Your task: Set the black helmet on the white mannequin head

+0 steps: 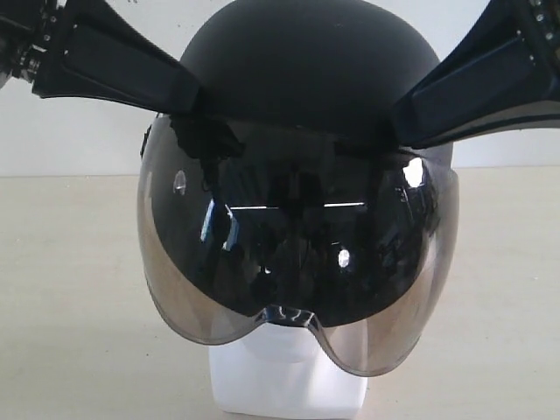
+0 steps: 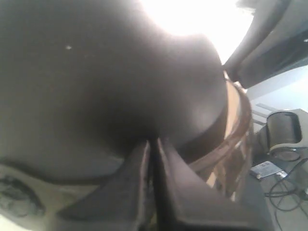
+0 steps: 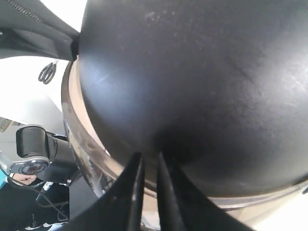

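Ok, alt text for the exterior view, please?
A black helmet with a smoky visor sits over a white mannequin head, whose chin and base show below. The left gripper and right gripper touch its shell from either side.

**Exterior view.** The left gripper [image 1: 188, 94] enters from 10 o'clock, its black tapered fingers [image 1: 114, 61] slanting down toward 4 o'clock. The right gripper [image 1: 404, 118] enters from 2 o'clock, its fingers [image 1: 477, 87] slanting toward 8 o'clock. The two converge symmetrically toward the centre, tips well apart. Both wrists are cut off at the upper corners.

**Left wrist view.** The left gripper [image 2: 152, 142] has its two fingers pressed flat together, jaws fully closed.

**Right wrist view.** The right gripper [image 3: 149, 157] has its fingers drawn nearly together, with only a thin slit between the tips.
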You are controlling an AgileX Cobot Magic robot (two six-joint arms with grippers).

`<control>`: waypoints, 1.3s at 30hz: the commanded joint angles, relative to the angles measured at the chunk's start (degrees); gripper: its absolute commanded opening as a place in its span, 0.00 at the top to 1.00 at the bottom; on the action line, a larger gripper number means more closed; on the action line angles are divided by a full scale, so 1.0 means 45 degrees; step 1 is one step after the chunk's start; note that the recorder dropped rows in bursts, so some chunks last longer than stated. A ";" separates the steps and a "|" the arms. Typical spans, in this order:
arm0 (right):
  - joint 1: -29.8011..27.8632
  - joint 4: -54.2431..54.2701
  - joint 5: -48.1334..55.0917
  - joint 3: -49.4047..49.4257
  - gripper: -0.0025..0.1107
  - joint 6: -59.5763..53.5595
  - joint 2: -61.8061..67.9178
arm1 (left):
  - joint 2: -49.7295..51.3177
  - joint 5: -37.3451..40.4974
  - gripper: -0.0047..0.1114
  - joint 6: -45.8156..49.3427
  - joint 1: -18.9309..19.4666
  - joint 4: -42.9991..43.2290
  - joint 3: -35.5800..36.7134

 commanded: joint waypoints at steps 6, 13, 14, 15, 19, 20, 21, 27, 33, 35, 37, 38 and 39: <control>-0.0005 -0.0312 -0.0077 0.0036 0.87 0.0011 0.0036 | 0.0207 0.0856 0.92 -0.0225 -0.0039 0.1505 0.0370; -0.0005 -0.0312 -0.0077 0.0823 0.87 0.0068 0.0036 | 0.0207 0.0773 0.92 -0.0225 -0.0039 0.1557 0.0937; -0.0005 -0.0287 -0.0077 0.0985 0.87 0.0068 0.0036 | 0.0207 0.0735 0.92 -0.0225 -0.0039 0.1557 0.1034; -0.0005 -0.0287 -0.0077 0.1102 0.87 0.0068 0.0036 | 0.0207 0.0735 0.92 -0.0225 -0.0039 0.1557 0.1097; -0.0005 -0.0235 -0.0077 0.1151 0.87 0.0046 0.0036 | 0.0207 0.0735 0.92 -0.0225 -0.0039 0.1557 0.1239; -0.0005 -0.0240 -0.0077 0.1151 0.87 0.0046 0.0014 | 0.0207 0.0735 0.92 -0.0225 -0.0039 0.1557 0.1285; -0.0005 -0.0240 -0.0077 0.1151 0.87 0.0046 0.0014 | 0.0207 0.0735 0.92 -0.0225 -0.0039 0.1557 0.1349; -0.0005 -0.0263 -0.0077 0.1151 0.87 0.0046 0.0014 | 0.0207 0.0714 0.92 -0.0225 -0.0039 0.1575 0.1522; -0.0005 -0.0336 -0.0077 0.1151 0.87 0.0046 0.0014 | 0.0207 0.0586 0.92 -0.0225 -0.0039 0.1811 0.1789; -0.0005 -0.0364 -0.0077 0.1151 0.87 0.0046 0.0014 | 0.0207 0.0561 0.92 -0.0225 -0.0039 0.1847 0.1854; -0.0005 -0.0364 -0.0077 0.1151 0.87 0.0046 0.0014 | 0.0207 0.0550 0.92 -0.0225 -0.0039 0.1847 0.1859; -0.0005 -0.0364 -0.0077 0.1151 0.87 0.0046 0.0014 | 0.0207 0.0550 0.92 -0.0225 -0.0039 0.1847 0.1859; -0.0005 -0.0364 -0.0077 0.1151 0.87 0.0046 0.0014 | 0.0207 0.0552 0.92 -0.0225 -0.0039 0.1817 0.1859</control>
